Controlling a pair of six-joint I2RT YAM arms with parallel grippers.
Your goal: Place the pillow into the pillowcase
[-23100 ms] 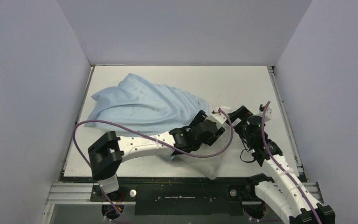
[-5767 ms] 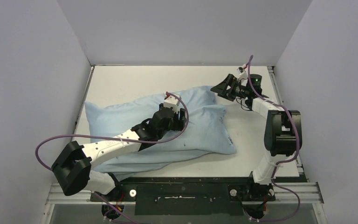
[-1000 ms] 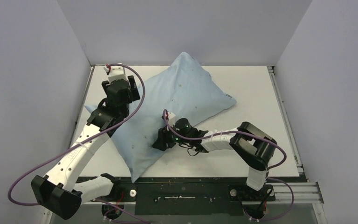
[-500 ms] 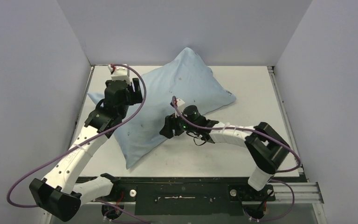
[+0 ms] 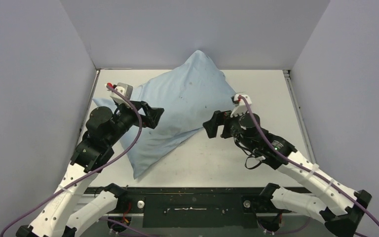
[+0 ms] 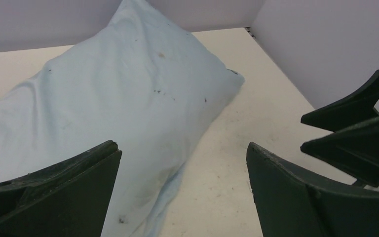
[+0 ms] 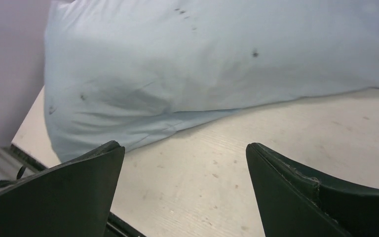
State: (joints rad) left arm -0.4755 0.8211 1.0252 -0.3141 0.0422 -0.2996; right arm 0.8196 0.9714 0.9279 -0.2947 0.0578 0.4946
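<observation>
Both of my grippers have let go of the cloth and pulled back from it since half a second ago, while the pillowcase [image 5: 180,106] has stayed where it was. It lies slantwise between my two arms, full and rounded. No off-white shows anywhere, so I judge that the pillow is wholly inside it. Its far corner rises against the back wall [image 5: 187,29] ahead of me. Its near end, behind my left gripper [image 5: 151,114] and toward my bases, runs out thin and flat on the table [image 5: 261,89].

The left gripper hangs over the left part of the cloth, jaws spread wide, nothing between them. My right gripper [image 5: 213,126] stands just beside the right edge of the pillowcase, not touching it, also spread wide and empty.

By my judgement the stuffing step is finished and this is the release. What may remain is the flat near end. If that is the mouth, the next move needs a low pinch on the loose cloth only, to draw it over the pillow without dragging the whole bundle.
</observation>
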